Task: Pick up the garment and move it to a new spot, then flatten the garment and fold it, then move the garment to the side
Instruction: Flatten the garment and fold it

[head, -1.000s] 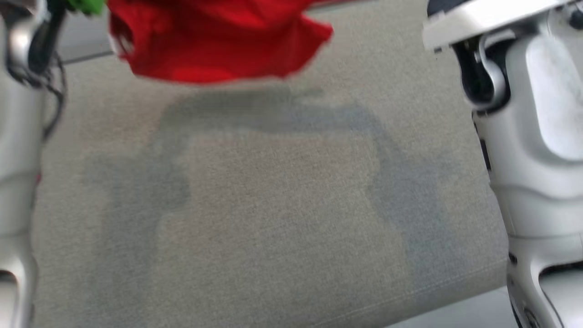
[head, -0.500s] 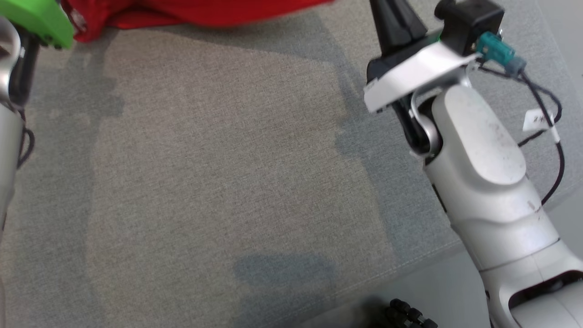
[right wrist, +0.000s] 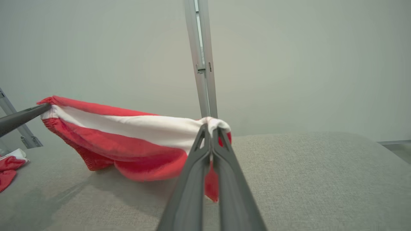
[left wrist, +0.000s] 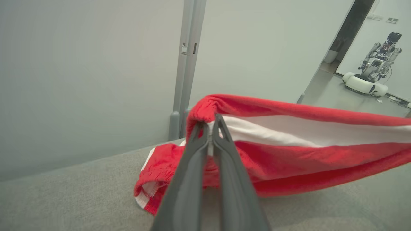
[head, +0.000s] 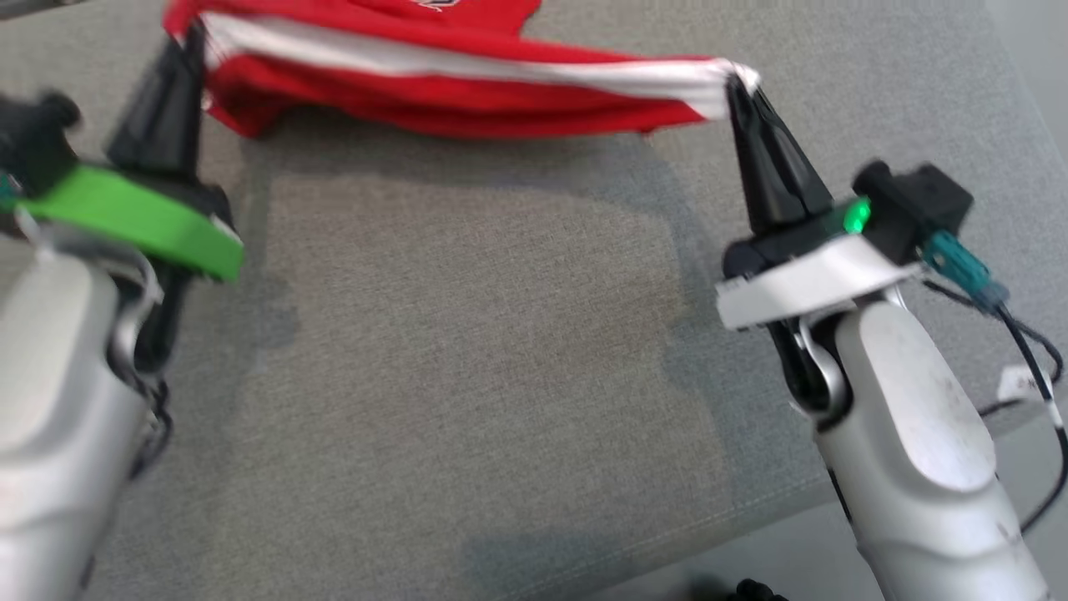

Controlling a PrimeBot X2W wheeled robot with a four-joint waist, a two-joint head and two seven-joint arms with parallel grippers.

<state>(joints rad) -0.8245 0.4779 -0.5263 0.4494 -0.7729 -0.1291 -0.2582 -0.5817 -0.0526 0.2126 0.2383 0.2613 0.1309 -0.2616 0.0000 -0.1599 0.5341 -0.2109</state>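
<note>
The garment (head: 450, 75) is red with a broad white stripe, stretched taut between my two grippers above the grey fabric surface (head: 467, 334). My left gripper (head: 193, 37) is shut on its left end, and the left wrist view shows the fingers pinching the white stripe of the garment (left wrist: 289, 141) at the left gripper (left wrist: 210, 123). My right gripper (head: 734, 83) is shut on the right end; in the right wrist view the right gripper (right wrist: 210, 128) clamps the bunched white edge of the garment (right wrist: 128, 138). The lower red folds sag onto the surface.
A pale wall with a vertical metal post (right wrist: 202, 57) stands behind the surface. Another robot (left wrist: 372, 70) stands against a far wall beside a doorway. The surface's front edge (head: 793, 492) runs at the lower right, with floor beyond.
The head camera has shifted between frames. Both grippers and the stretched white-striped edge of the garment now show in the head view, where earlier the garment was a blurred red mass at the top.
</note>
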